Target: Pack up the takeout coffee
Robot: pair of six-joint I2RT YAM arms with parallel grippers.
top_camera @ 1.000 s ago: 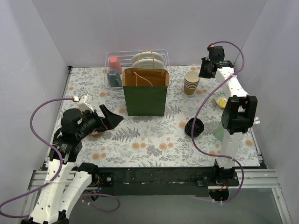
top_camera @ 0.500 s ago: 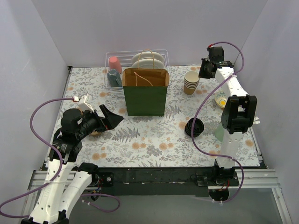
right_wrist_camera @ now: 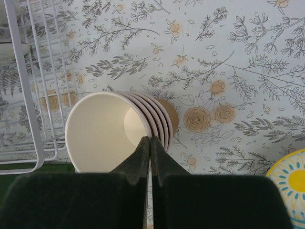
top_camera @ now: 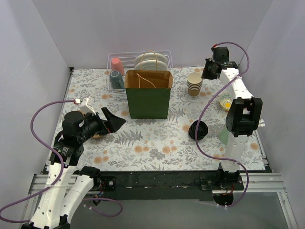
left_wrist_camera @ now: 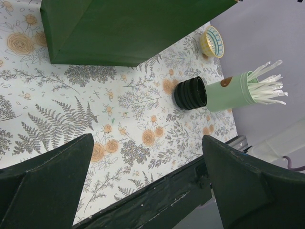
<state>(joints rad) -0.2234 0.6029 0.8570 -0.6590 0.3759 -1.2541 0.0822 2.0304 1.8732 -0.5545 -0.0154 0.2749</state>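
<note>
No lidded brown cup shows plainly; only a small brown patch (top_camera: 98,136) peeks from under my left wrist. My left gripper (top_camera: 116,121) hovers over the left of the table, its jaws wide open and empty (left_wrist_camera: 147,139). My right gripper (top_camera: 206,72) is at the back right, just above and beside the stack of lidless tan paper cups (top_camera: 195,84). In the right wrist view its fingers are pressed together (right_wrist_camera: 150,138) over the top cup's rim (right_wrist_camera: 102,131), with nothing seen between them. The green paper bag (top_camera: 148,98) stands open at the middle back.
A stack of black lids (top_camera: 198,130) lies right of centre, also in the left wrist view (left_wrist_camera: 190,93). A green cup of white stirrers (left_wrist_camera: 233,90) stands near the right arm. A yellow bowl (top_camera: 225,102) sits at the right. A wire rack (top_camera: 138,64) with plates and cups stands behind the bag.
My right gripper has shifted slightly left toward the cup stack. The left arm has not moved.
</note>
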